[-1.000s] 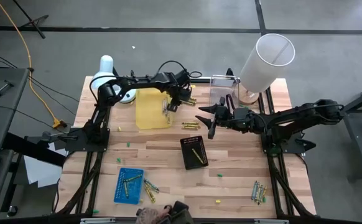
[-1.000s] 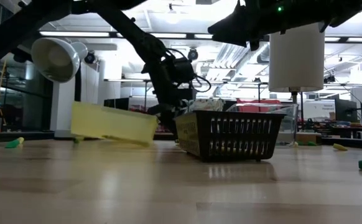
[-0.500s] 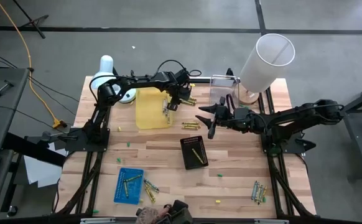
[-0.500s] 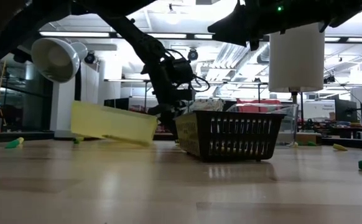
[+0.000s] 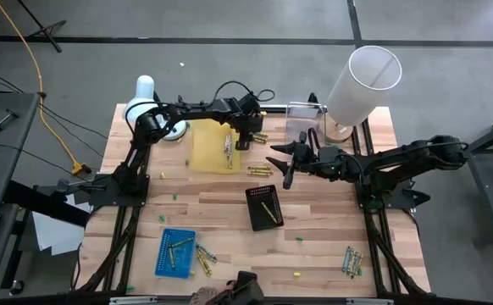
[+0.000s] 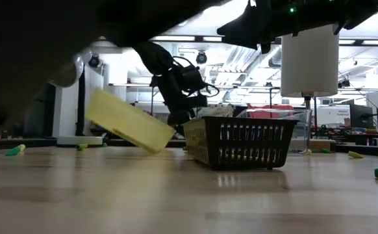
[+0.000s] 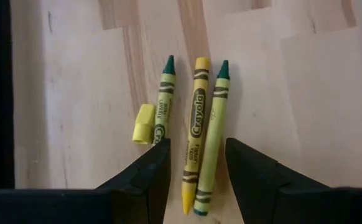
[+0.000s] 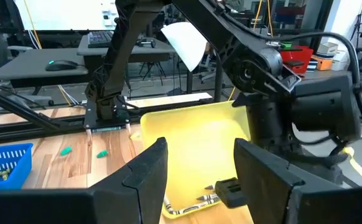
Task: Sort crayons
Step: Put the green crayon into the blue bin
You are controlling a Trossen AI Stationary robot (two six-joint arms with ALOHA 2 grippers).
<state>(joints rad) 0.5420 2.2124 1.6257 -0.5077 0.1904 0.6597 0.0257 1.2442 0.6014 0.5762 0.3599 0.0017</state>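
Note:
Three yellow and green crayons (image 7: 196, 124) and a yellow stub (image 7: 143, 122) lie on the wood just right of the yellow tray (image 5: 208, 151). My left gripper (image 7: 196, 146) hangs open over their near ends, pointing steeply down (image 5: 245, 141). The tray holds crayons (image 5: 227, 146) and stands tipped (image 6: 127, 120): its corner by the gripper is on the table and its other end is raised. More crayons lie mid-table (image 5: 261, 170). My right gripper (image 5: 282, 165) waits open and level above mid-table, nothing between its fingers (image 8: 199, 149). My left gripper stands right beside the yellow tray's right rim (image 5: 235, 144). The arm's own body hides that spot, so I cannot tell whether a finger touches the rim. The crayons below it show in the gap between the fingers, and I see no touch.
A black basket (image 5: 263, 207) with a crayon stands mid-table. A blue tray (image 5: 174, 252) with crayons sits near left, loose crayons beside it (image 5: 202, 258) and at the near right (image 5: 351, 261). A clear box (image 5: 304, 123), a white cylinder (image 5: 361, 85) and a lamp (image 5: 149, 106) line the far edge.
The yellow tray has tipped and turned a little. Its end away from the gripper has risen, while the corner by the gripper has stayed on the table. My left gripper has rolled about its own pointing line beside the tray. A dark blurred shape now covers the low view's upper left.

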